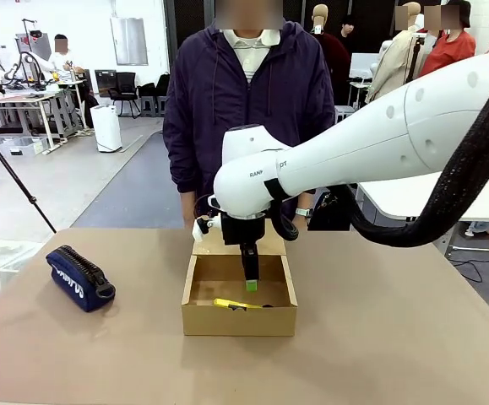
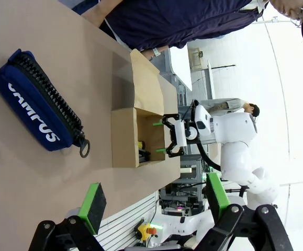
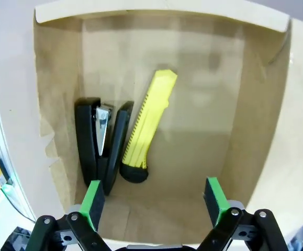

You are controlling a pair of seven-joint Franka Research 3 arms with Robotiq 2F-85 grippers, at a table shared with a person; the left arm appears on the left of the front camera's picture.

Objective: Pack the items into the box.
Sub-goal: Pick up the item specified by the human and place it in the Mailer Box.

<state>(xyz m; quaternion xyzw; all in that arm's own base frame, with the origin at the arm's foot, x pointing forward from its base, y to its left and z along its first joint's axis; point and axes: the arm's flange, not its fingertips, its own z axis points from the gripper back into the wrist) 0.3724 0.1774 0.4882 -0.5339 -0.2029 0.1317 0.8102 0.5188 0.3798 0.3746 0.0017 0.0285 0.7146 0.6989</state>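
Note:
The tan cardboard box (image 1: 198,318) stands open at the table's middle, its flap lid leaning back toward the person. Inside it, in the right wrist view, the yellow-and-black utility knife (image 3: 147,122) lies beside the black chunky gadget (image 3: 90,145), both near one side wall of the box (image 3: 261,120). From the front the knife (image 1: 235,304) shows as a yellow strip by the near wall. My right gripper (image 1: 250,285) (image 3: 153,201) hangs open and empty just inside the box, above the two items. My left gripper (image 2: 155,201) is open and empty, well back from the box (image 2: 124,137).
A navy blue zip pouch (image 1: 79,278) (image 2: 35,111) with white lettering lies on the table left of the box. The person (image 1: 248,101) stands at the far edge right behind the box. Bare tabletop (image 1: 396,337) stretches to the right and in front.

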